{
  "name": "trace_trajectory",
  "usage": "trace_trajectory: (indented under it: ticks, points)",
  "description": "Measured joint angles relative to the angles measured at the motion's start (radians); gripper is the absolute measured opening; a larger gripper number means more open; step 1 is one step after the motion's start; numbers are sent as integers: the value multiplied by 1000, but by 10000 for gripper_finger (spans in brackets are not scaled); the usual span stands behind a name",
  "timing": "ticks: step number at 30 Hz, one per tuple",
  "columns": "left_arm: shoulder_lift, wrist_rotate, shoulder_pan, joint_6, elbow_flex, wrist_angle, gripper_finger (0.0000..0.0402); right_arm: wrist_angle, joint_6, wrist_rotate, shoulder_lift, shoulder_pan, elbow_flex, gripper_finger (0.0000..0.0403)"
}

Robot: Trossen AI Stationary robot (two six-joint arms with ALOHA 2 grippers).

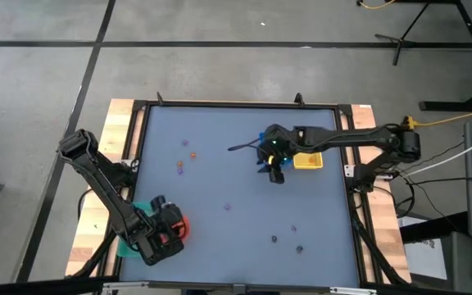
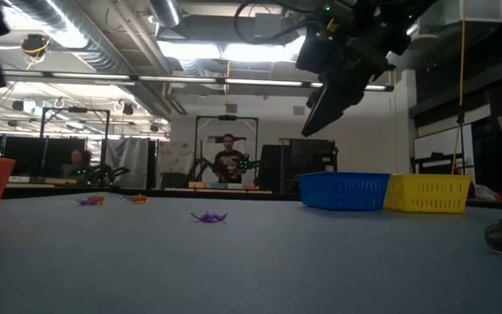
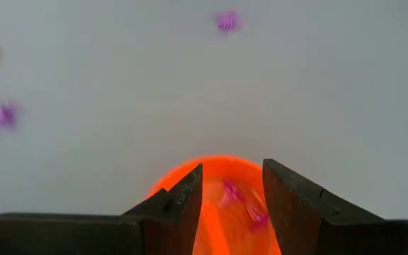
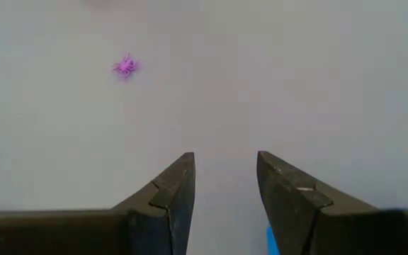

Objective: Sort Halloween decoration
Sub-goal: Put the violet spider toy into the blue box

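The Halloween decoration is tiny pieces scattered on the grey table: orange and purple ones [image 1: 185, 156], a purple one [image 1: 226, 206] and dark ones [image 1: 293, 238]. My left gripper [image 3: 232, 170] hangs open over the round orange bowl [image 3: 214, 177] at the near left. Blurred purple pieces [image 3: 232, 191] show within the bowl's rim. My right gripper [image 4: 225, 159] is open and raised above the blue tray [image 2: 345, 190] near the table's middle right, holding nothing. A purple piece [image 4: 125, 66] lies on the table ahead of it.
A yellow tray [image 1: 307, 161] stands right of the blue tray. A green tray [image 1: 129, 248] lies under the left arm beside the bowl. The low view shows purple pieces [image 2: 208, 217] on the table and a person [image 2: 227, 161] in the room beyond it.
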Motion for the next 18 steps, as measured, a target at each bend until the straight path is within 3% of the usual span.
trace_trajectory:
  ticks: [7, 18]
  points:
    - [0, -55, 19, 136, 0, 9, 132, 90, -40, -19, 59, 75, 0, 152]
    - [0, -55, 61, 162, 0, 20, 132, 252, -254, 11, 88, 245, 0, 152]
